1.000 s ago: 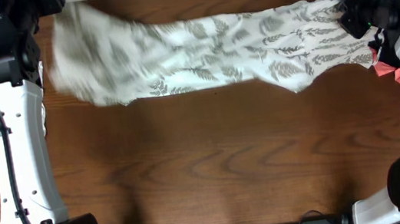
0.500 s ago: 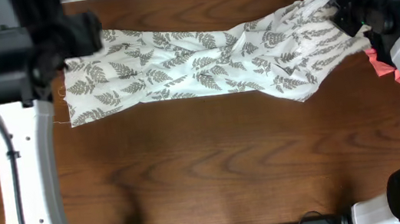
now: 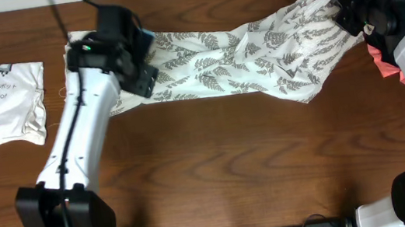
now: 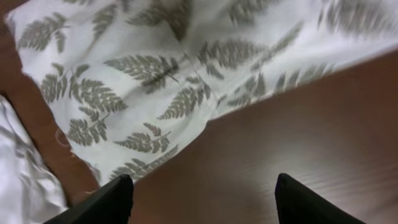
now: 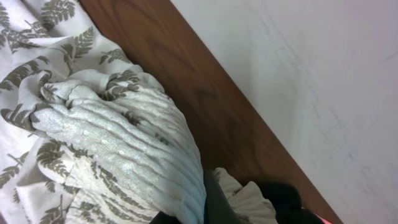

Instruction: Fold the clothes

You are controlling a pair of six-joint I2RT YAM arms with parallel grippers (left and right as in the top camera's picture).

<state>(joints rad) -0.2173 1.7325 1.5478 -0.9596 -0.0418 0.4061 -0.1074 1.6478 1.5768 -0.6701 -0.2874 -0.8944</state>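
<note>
Lengthwise, the clothes are stretched left to right: the right end is bunched in the right gripper, and the left end is overhung by the left gripper, spread wide and empty.

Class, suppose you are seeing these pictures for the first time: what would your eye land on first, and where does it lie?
The long fern-print garment stretches across the far side of the table, its right end bunched in the right gripper. The left gripper hangs open above its left end. A white Mr Robot shirt lies at far left.
</note>
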